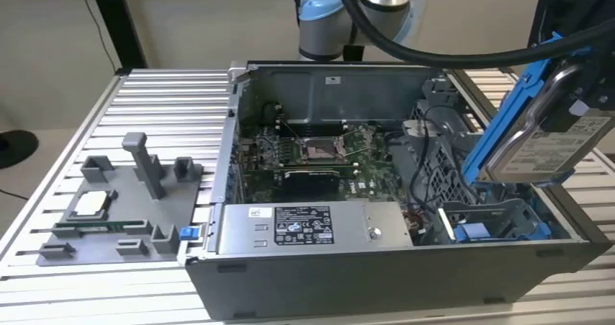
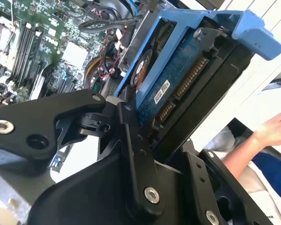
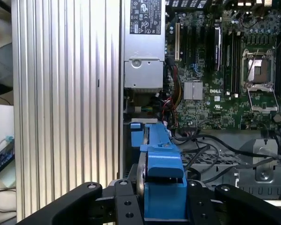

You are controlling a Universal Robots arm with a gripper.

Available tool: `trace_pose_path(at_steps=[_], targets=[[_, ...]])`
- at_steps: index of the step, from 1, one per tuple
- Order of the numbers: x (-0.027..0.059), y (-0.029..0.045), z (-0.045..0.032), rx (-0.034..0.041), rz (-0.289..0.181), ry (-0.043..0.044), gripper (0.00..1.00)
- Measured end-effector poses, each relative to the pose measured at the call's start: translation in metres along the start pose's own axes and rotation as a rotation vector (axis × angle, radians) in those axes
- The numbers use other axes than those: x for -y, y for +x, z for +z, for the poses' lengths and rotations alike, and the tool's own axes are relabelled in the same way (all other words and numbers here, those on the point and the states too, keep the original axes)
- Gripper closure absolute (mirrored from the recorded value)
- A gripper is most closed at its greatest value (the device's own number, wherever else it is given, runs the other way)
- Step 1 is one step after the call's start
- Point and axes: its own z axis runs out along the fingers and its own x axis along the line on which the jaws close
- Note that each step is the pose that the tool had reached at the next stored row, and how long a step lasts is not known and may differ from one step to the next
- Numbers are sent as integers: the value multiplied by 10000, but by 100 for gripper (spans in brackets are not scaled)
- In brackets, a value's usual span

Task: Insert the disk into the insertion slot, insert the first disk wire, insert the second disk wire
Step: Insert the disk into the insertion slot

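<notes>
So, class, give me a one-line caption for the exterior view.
Robot hand holds the blue-framed disk tilted above the drive bay of an open computer case.

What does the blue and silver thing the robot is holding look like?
The disk is a flat silver-grey metal drive with a white label, clipped in a bright blue plastic frame. In the second wrist view its blue circuit board and connector edge show. The gripper is shut on it, clamping both sides. It hangs tilted on edge above the open computer case, at the exterior view's right.
</notes>
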Motion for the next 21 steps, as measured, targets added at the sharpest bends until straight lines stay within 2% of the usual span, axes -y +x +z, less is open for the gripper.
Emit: trace_pose_path(at_steps=[6,21], targets=[[4,13,67,-1,0,0,100],[5,13,94,-1,0,0,100]])
